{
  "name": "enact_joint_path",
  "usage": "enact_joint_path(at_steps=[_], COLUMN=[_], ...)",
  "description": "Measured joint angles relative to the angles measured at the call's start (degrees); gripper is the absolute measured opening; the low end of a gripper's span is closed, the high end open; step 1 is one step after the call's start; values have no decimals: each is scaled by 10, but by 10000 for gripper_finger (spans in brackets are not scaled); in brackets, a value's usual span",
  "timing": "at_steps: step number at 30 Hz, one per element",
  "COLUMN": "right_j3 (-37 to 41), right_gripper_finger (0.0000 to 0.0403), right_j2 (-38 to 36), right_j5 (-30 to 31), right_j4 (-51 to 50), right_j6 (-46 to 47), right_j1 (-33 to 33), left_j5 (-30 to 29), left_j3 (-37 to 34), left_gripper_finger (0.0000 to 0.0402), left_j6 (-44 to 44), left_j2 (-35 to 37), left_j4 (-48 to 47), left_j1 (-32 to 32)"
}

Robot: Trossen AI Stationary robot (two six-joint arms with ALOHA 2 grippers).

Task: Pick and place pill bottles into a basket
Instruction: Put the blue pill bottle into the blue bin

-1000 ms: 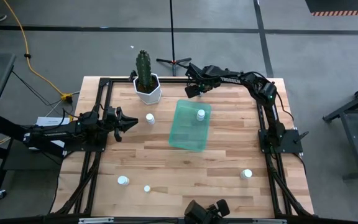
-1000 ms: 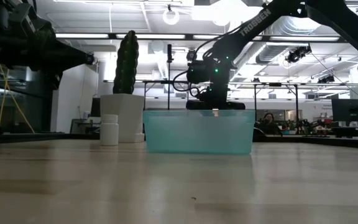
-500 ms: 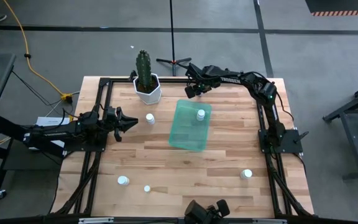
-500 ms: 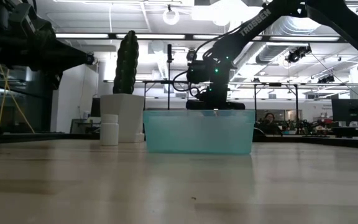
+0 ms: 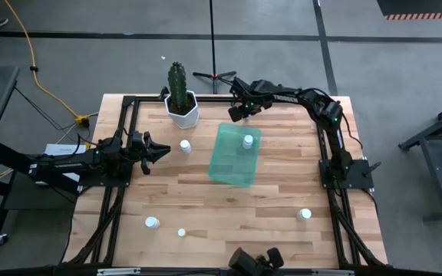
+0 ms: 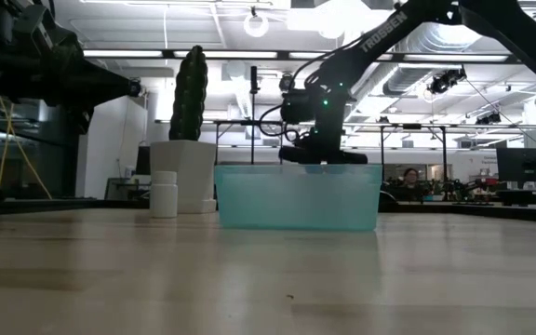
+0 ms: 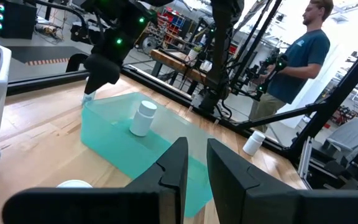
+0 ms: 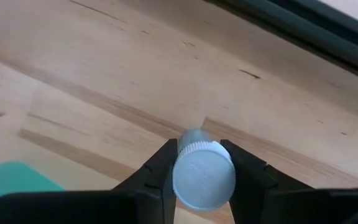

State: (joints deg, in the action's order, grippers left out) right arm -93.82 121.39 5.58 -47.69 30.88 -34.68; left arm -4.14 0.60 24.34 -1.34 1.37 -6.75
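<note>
My right gripper (image 5: 236, 114) is shut on a white pill bottle (image 8: 202, 174) just beyond the far short edge of the teal tray (image 5: 232, 165), on the table. One bottle (image 5: 249, 140) stands inside the tray near its far end. Another bottle (image 5: 185, 146) stands on its base on the table left of the tray. My left gripper (image 5: 165, 149) hovers level just left of that bottle, pointing at it, its fingers shut but for a narrow gap (image 7: 196, 162). It holds nothing. My right gripper pinches the bottle between its two fingers (image 8: 164, 167), one on each side of the ridged cap's rim (image 8: 197, 148). The fingers come from above, pointing down. The bottle is upright with its cap top toward the wrist, still standing on the wooden table below.
A white hexagonal pot with a cactus (image 5: 181, 107) stands at the far left of the table. Two bottles (image 5: 152, 222) (image 5: 181, 231) stand near the front left and one (image 5: 305, 214) at the front right. A person (image 7: 303, 56) stands beyond the table.
My right gripper has closed on the bottle near the tray's far edge.
</note>
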Motion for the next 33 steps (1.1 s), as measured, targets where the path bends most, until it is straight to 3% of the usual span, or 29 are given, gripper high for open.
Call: enact_joint_path(at_steps=[11, 21, 27, 33], right_j3=[-92, -204, -217, -215], right_gripper_finger=[97, 108, 97, 113], right_j2=[-7, -8, -8, -4], right_j5=[0, -23, -18, 22], right_j4=[-89, -178, -186, -185], right_j6=[-20, -13, 5, 14], right_j1=[9, 78, 136, 179], left_j5=[0, 0, 0, 0], left_j3=[0, 0, 0, 0], left_gripper_finger=[95, 95, 95, 95], left_j6=[0, 0, 0, 0], left_j2=[0, 0, 0, 0], left_j4=[0, 0, 0, 0], left_j1=[0, 0, 0, 0])
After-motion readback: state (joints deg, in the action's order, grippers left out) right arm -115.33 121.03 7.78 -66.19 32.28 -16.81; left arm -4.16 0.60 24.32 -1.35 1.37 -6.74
